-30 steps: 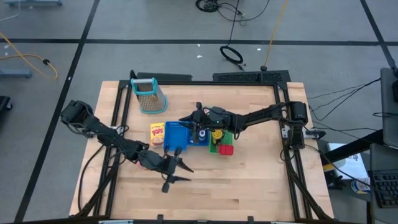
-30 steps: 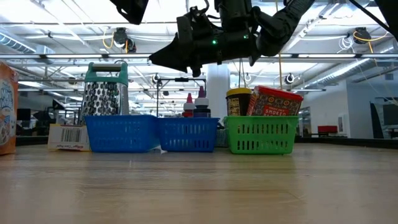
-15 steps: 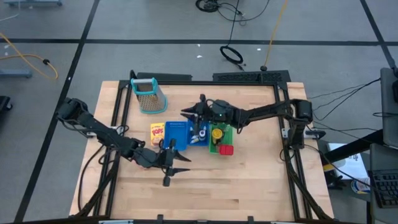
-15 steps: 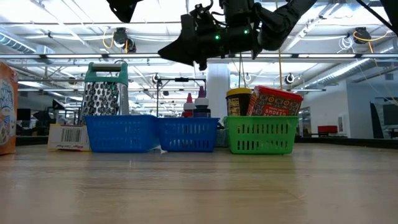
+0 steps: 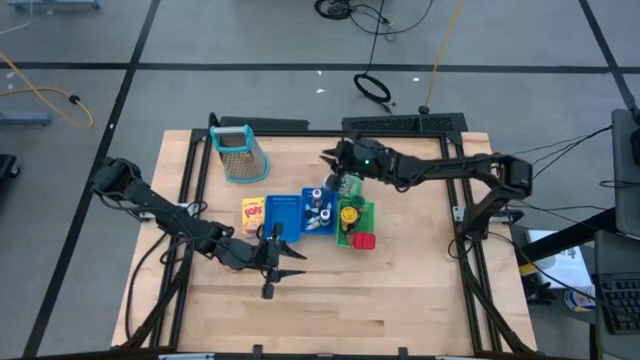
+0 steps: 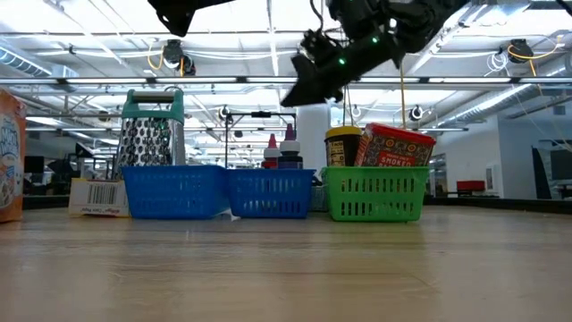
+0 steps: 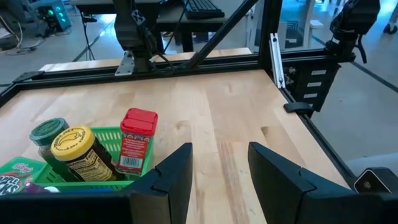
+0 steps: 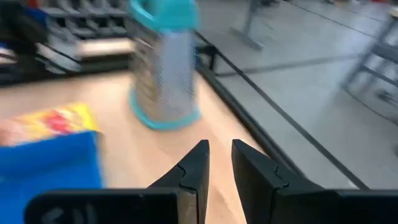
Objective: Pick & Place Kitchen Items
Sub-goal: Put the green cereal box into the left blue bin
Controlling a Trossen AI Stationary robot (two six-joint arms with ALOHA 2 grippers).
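A blue tray [image 5: 290, 214] holds several tiny bottles [image 5: 318, 206]. The green tray [image 5: 357, 228] beside it holds a yellow-lidded jar [image 7: 78, 147], a red block [image 7: 137, 140] and a green-lidded bottle [image 7: 48, 130]. A yellow box [image 5: 252, 215] lies flat on the table left of the blue tray. My right gripper [image 5: 330, 163] hangs in the air beyond the trays' far side, its fingers [image 8: 198, 160] a narrow gap apart with nothing between them. My left gripper [image 5: 287, 264] hovers open near the blue tray's near side, also with nothing in it [image 7: 219, 163].
A metal grater with a teal handle [image 5: 240, 152] stands upright at the far left, straight ahead of my right gripper [image 8: 165, 62]. An orange packet [image 6: 9, 152] shows at the low view's left edge. Bare wood lies right of and nearer than the trays.
My right gripper has drawn back from high above the blue tray toward the table's far edge and right. It has tipped down from nearly level to a slight downward slant, and its finger gap is unchanged. The trays and their contents have stayed put.
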